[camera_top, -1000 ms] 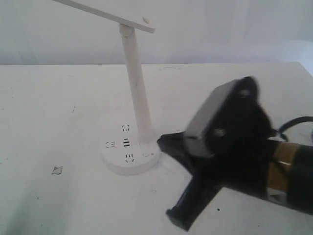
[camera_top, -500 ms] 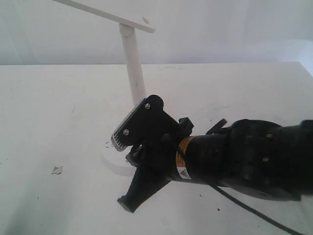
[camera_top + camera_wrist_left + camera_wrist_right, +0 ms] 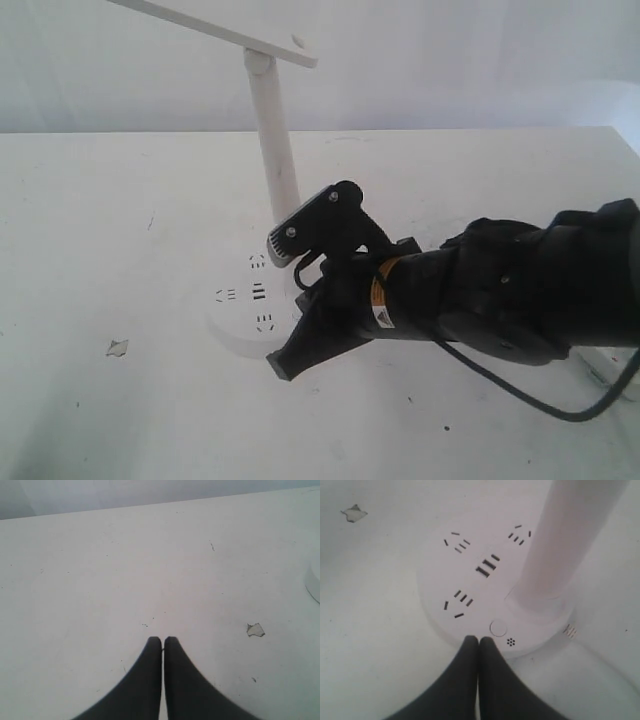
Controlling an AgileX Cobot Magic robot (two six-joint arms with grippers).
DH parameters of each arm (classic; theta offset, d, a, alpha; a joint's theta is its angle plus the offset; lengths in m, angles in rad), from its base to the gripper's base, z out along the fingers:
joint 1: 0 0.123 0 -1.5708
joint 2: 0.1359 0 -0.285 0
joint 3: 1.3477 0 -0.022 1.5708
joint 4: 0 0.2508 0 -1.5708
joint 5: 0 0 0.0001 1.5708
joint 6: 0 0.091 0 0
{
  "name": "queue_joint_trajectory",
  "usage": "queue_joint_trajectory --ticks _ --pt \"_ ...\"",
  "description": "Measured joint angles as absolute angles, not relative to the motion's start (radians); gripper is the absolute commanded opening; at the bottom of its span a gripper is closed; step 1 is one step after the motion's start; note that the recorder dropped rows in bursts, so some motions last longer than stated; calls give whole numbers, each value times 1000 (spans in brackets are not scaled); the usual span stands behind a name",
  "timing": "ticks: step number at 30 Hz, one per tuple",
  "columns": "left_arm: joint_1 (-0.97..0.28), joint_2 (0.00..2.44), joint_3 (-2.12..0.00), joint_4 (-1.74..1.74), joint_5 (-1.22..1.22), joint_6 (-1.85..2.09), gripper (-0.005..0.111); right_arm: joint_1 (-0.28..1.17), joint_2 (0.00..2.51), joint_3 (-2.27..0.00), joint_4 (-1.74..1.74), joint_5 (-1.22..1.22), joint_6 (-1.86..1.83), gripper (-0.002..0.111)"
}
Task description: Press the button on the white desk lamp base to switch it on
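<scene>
The white desk lamp base (image 3: pixel 235 312) (image 3: pixel 470 575) is a round flat disc with socket groups, dark USB slots and an upright white stem (image 3: pixel 278 150) (image 3: pixel 560 535). Its small round button (image 3: pixel 498 627) lies near the rim, beside a cluster of tiny holes; the arm hides it in the exterior view. My right gripper (image 3: pixel 284 368) (image 3: pixel 479 640) is shut and empty, its tips at the base's rim just short of the button. My left gripper (image 3: pixel 162 640) is shut over bare table, away from the lamp.
The white table (image 3: pixel 120 220) spreads all round. A small chipped patch (image 3: pixel 117 347) (image 3: pixel 255 629) (image 3: pixel 354 513) marks its surface left of the base. The lamp head (image 3: pixel 220 30) overhangs at the top. A black cable (image 3: pixel 520 395) trails under the right arm.
The right arm swung in from the right over the lamp base, overshot to the left, then drew back a little, uncovering the sockets. The lamp has not moved.
</scene>
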State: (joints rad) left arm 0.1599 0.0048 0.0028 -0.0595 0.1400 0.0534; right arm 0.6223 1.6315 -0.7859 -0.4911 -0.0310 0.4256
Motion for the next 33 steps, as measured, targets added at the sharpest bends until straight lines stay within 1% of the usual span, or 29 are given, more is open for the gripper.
queue_joint_trajectory --ticks 11,19,26,33 --pt "160 5 3 -59 140 53 1 622 1718 -819 -488 -81 444 0" --pt "160 5 3 -59 140 53 1 620 1749 -870 -488 -29 446 0" --pt "160 5 3 -59 140 53 1 559 1761 -874 -488 0 475 0" --pt "160 5 3 -59 140 53 1 547 1761 -874 -488 -22 494 0"
